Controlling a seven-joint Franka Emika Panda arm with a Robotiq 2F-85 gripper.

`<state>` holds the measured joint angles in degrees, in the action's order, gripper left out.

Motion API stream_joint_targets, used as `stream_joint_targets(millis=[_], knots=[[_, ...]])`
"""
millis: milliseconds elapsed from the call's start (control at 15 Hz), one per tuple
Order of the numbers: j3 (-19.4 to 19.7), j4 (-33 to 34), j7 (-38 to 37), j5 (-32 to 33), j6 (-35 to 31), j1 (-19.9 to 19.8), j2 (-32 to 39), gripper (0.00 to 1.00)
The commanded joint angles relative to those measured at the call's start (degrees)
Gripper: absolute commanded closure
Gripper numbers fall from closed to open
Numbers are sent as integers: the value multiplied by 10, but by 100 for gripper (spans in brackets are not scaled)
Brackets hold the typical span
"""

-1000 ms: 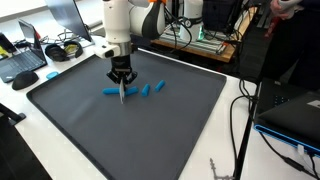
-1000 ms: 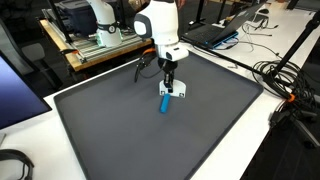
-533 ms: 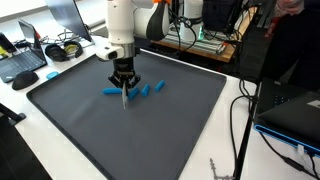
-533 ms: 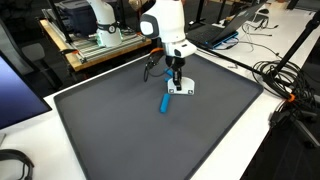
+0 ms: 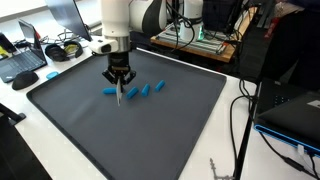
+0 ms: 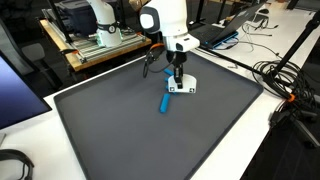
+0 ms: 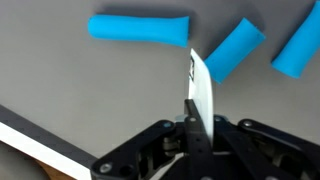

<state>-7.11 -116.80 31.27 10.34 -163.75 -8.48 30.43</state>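
My gripper (image 5: 119, 80) is shut on a thin white blade-like tool (image 7: 200, 95) that points down at a dark grey mat (image 5: 150, 130). Several blue cylinder pieces lie in a row on the mat: a longer one (image 5: 110, 90) to one side of the tool and shorter ones (image 5: 145, 90) on the other. In the wrist view the long piece (image 7: 138, 28) lies ahead of the tool tip, and two short pieces (image 7: 232, 48) (image 7: 300, 45) lie beside it. In an exterior view the gripper (image 6: 177, 76) hangs over the pieces (image 6: 165, 101). The tool tip is just above the mat.
The mat covers a white table. A laptop (image 5: 20, 65) and headphones (image 5: 62, 48) lie past one mat edge, and cables (image 5: 245, 120) and a dark laptop (image 5: 295, 110) past another. Cables (image 6: 285, 85) lie at the table edge.
The gripper with the white tool has shifted a little sideways along the row of blue pieces. The long blue piece under the tool is now two separate pieces, one turned at an angle; the other blue pieces have not moved.
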Motion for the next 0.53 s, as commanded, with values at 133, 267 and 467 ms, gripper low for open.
stream_joint_targets(millis=[133,267,467], knots=[[23,-14,1,6,53,-10,-42,99],[34,-10,0,5,54,-12,-39,99],[47,-4,1,6,46,-17,-29,99]])
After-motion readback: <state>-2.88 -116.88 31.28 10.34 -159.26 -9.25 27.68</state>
